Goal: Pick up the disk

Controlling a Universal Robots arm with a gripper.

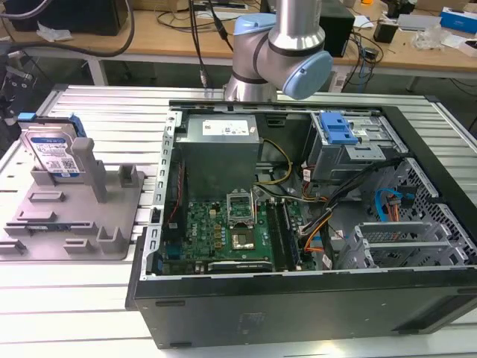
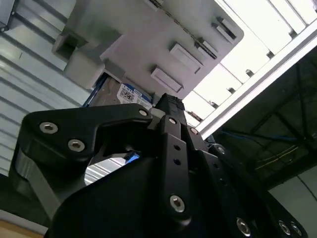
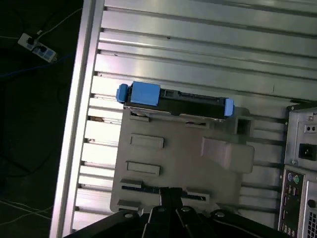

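Flat silver-grey hard disk (image 1: 54, 153), white-and-blue label, blue side rails, stands on edge in the grey plastic fixture (image 1: 82, 216) at the exterior view's left. In the first wrist view the black gripper (image 3: 166, 191) hangs over the fixture, apart from the disk. Jaws look pressed together, gripping nothing.

Risk, as judged: jaws this narrow would strike the disk's top edge rather than straddle it. The upright post beside it could snag a jaw.

Ribbed aluminium worktop (image 1: 74, 321). Open black computer case (image 1: 298, 306) alongside. Cluttered wooden benches (image 1: 171, 37) behind.
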